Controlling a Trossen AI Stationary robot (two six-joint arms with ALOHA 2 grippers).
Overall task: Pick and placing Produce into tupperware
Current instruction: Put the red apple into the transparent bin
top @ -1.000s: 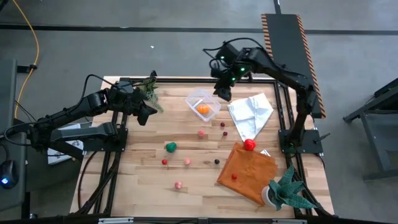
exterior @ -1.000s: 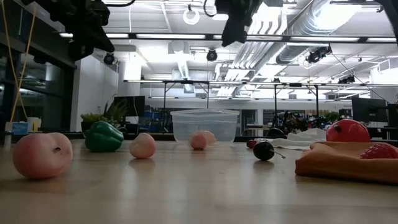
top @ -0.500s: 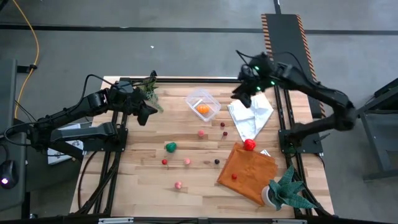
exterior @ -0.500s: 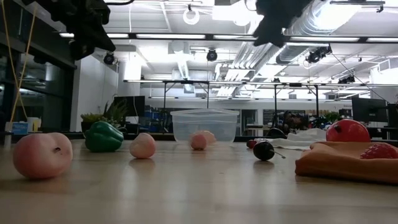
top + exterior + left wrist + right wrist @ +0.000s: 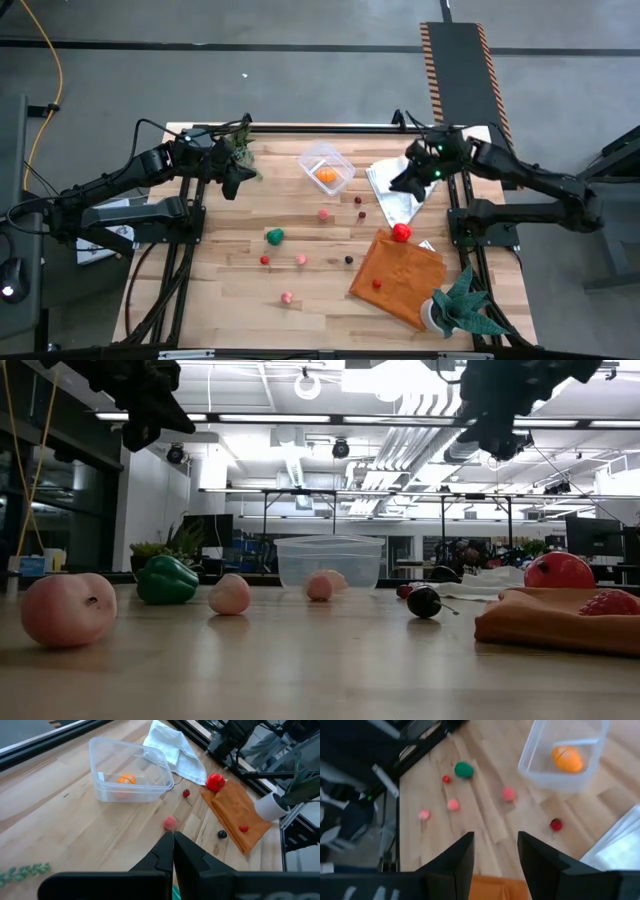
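Tupperware (image 5: 326, 167) sat near the far middle of the table (image 5: 250, 300), uncovered, with one orange piece (image 5: 327, 175) already inside; the open top and central position let either arm reach it. The remaining produce lay loose on the wood: a pink piece (image 5: 323, 213) and a dark red one (image 5: 358, 201) just in front of the container, a green pepper (image 5: 274, 236), small red (image 5: 264, 260) and pink (image 5: 300, 259) pieces nearer the middle, and another pink one (image 5: 287, 297) toward the near edge. A red tomato (image 5: 401, 233) rested at the edge of the orange cloth (image 5: 396, 277), with a small red item (image 5: 377, 284) on the cloth itself.

Right gripper (image 5: 408, 184) hung above the white cloth (image 5: 400, 190), well off the table, its fingers (image 5: 455, 862) parted about halfway with nothing between them. Judged: it was between picks, and its camera looked toward the loose items.

Left gripper (image 5: 236, 178) waited raised at the far left, beside a leafy sprig (image 5: 240, 147), fingers (image 5: 165, 851) pressed fully together and empty, probably parked clear of the working area.

Most of the job was still to do.
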